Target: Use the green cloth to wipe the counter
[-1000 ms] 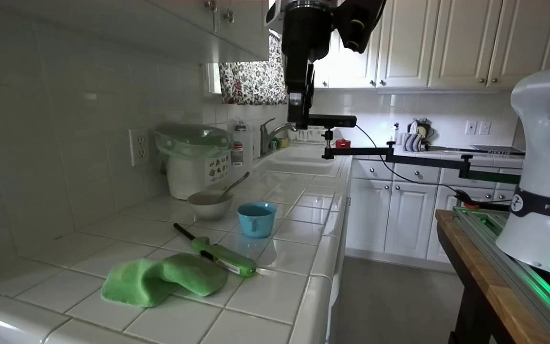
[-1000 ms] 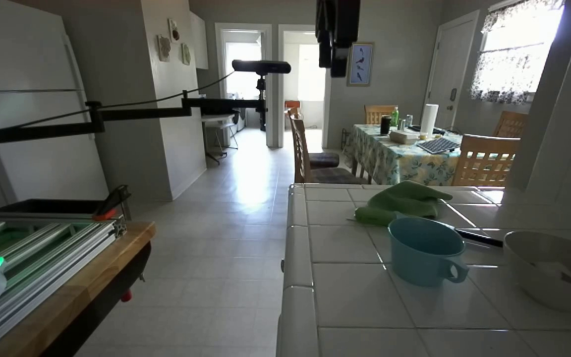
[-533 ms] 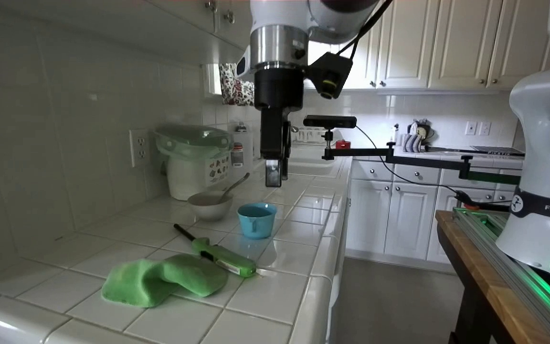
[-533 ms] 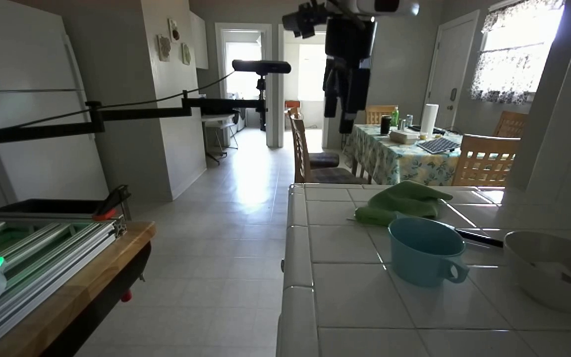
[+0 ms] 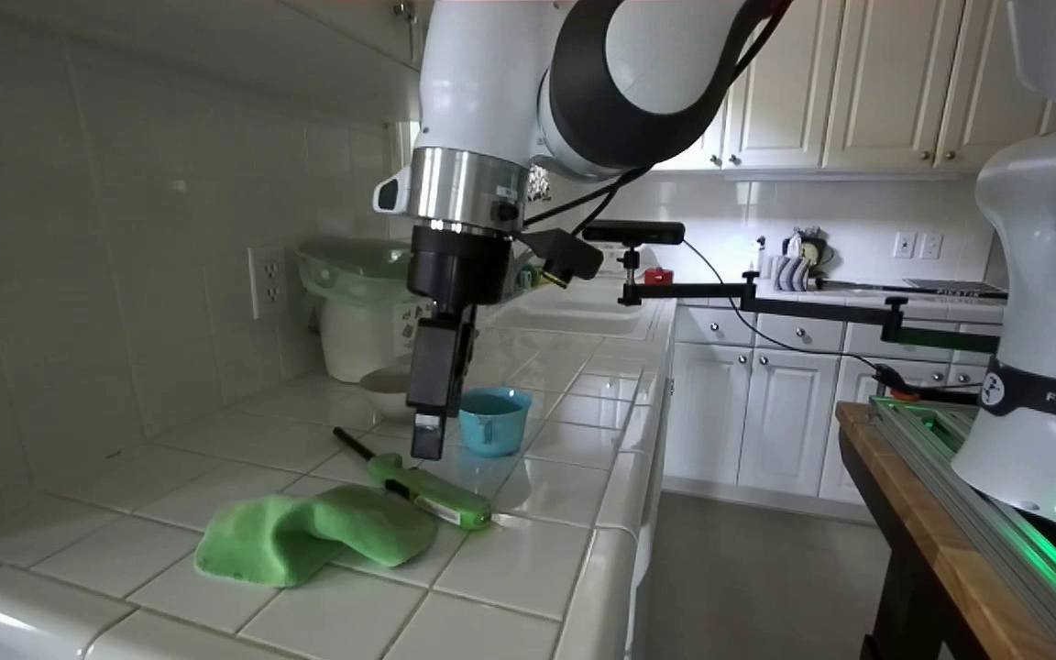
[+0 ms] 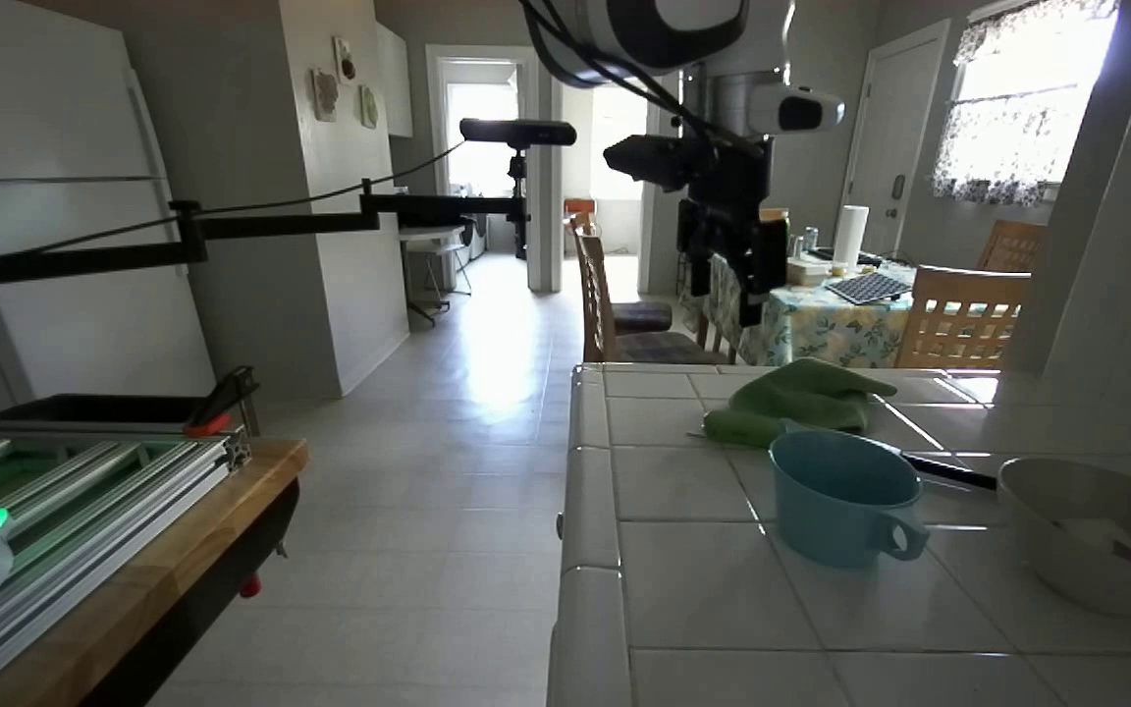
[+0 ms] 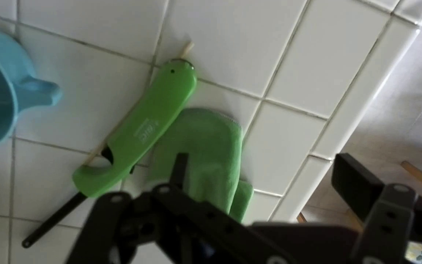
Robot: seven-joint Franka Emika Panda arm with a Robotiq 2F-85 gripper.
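The green cloth (image 5: 308, 536) lies crumpled and folded on the white tiled counter (image 5: 510, 573), near its end. It also shows in an exterior view (image 6: 801, 393), behind the blue cup. In the wrist view the cloth (image 7: 211, 146) lies below one finger, and that finger and the gripper body hide part of it. My gripper (image 7: 261, 161) is open and empty, with its fingers wide apart. In an exterior view the gripper (image 5: 427, 440) hangs in the air above the counter, beyond the cloth and above the lighter. It also shows in an exterior view (image 6: 725, 295).
A green lighter (image 7: 141, 128) with a black rod lies right beside the cloth. A blue cup (image 5: 494, 423) and a bowl with a spoon (image 6: 1096, 550) stand close by. A lidded white bin (image 5: 354, 339) stands by the wall. A camera (image 5: 633, 232) sits on a black bar.
The arm has come down from high above the counter, and the gripper has moved lower and closer to the cloth. The cloth, lighter, cup and bowl have not moved.
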